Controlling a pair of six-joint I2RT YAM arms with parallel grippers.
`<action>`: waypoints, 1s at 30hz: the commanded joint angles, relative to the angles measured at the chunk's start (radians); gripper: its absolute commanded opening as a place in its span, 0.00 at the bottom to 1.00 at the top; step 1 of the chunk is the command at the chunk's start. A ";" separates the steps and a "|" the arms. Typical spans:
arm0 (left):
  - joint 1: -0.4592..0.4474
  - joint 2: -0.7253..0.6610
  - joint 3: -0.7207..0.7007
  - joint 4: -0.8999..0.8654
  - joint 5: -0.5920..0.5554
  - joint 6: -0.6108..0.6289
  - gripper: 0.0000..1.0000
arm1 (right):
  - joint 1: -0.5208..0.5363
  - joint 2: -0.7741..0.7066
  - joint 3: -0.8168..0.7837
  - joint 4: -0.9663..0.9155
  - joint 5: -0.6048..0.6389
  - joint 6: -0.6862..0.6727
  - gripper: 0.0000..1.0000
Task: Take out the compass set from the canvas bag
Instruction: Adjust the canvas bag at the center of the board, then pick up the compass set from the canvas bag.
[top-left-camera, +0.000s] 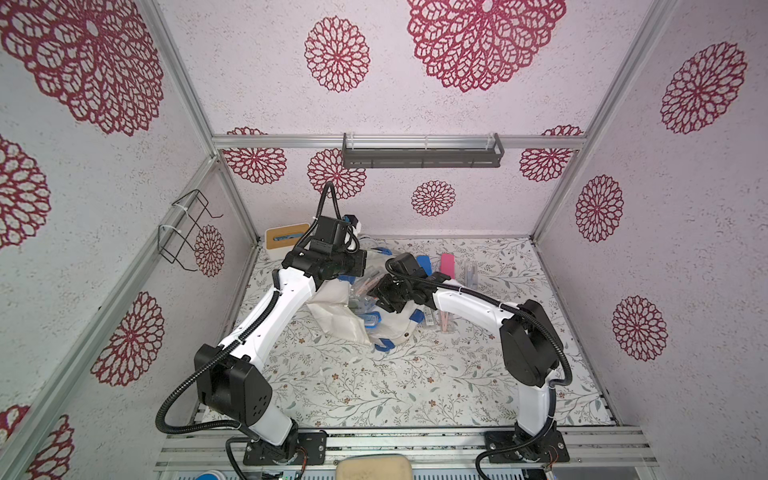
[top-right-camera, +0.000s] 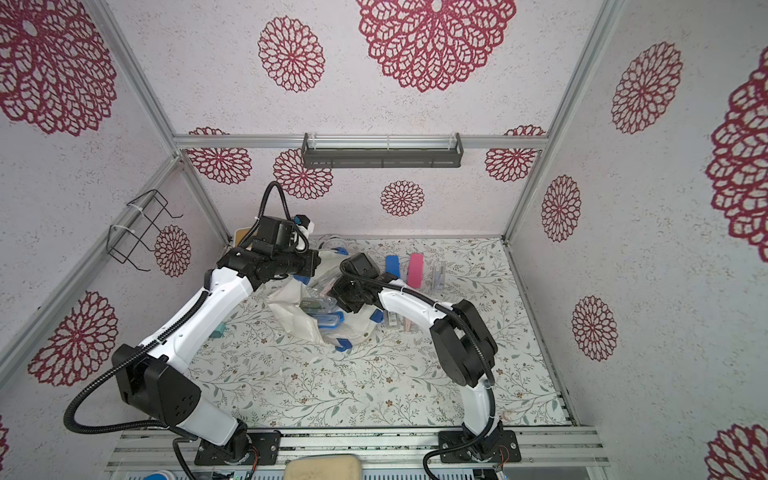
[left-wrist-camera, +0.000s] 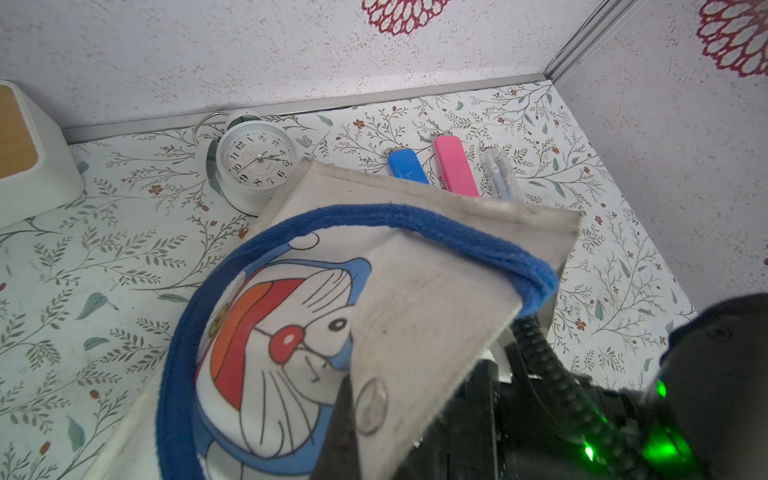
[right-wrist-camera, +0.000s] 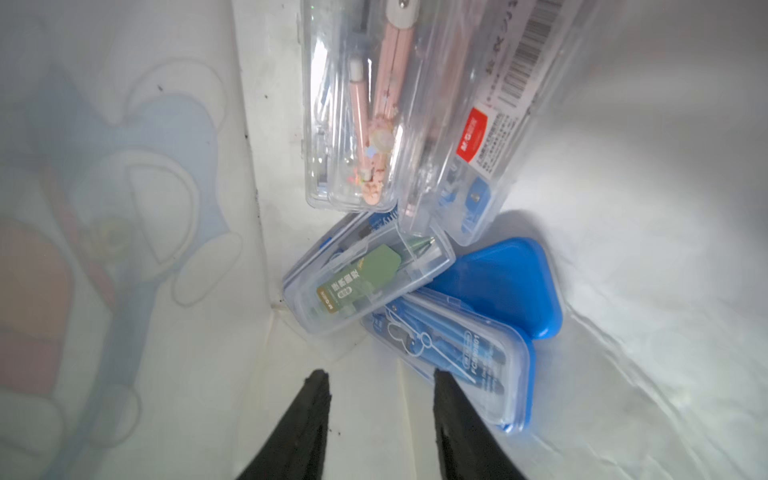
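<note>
The off-white canvas bag (top-left-camera: 332, 309) (top-right-camera: 291, 311) lies open in the middle of the table, blue handle (left-wrist-camera: 415, 220) and cartoon print facing the left wrist view. My left gripper (left-wrist-camera: 349, 419) (top-left-camera: 357, 266) is shut on the bag's snap-button flap (left-wrist-camera: 436, 299), holding the mouth up. My right gripper (right-wrist-camera: 379, 374) (top-left-camera: 372, 299) is inside the bag, open, with nothing between its fingers. Several compass sets lie just ahead of it: a clear case with a pink compass (right-wrist-camera: 361, 124), one with a green label (right-wrist-camera: 365, 274), and a blue-backed one (right-wrist-camera: 461, 357) beyond one fingertip.
A white alarm clock (left-wrist-camera: 257, 162), a blue case (left-wrist-camera: 407, 166), a pink case (left-wrist-camera: 455, 166) and a clear pen case (left-wrist-camera: 498, 174) lie behind the bag. A white box with a wooden lid (top-left-camera: 286, 237) stands at the back left. More small cases (top-left-camera: 436, 322) lie right of the bag.
</note>
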 joint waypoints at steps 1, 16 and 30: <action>-0.002 -0.043 0.002 0.046 0.010 0.012 0.00 | 0.006 -0.050 -0.030 -0.059 0.051 -0.009 0.51; -0.001 -0.052 -0.007 0.039 0.033 -0.010 0.00 | 0.023 0.026 -0.096 0.071 -0.037 0.052 0.56; -0.004 -0.069 -0.025 0.033 0.042 -0.036 0.00 | 0.037 0.084 -0.115 0.210 -0.109 0.112 0.55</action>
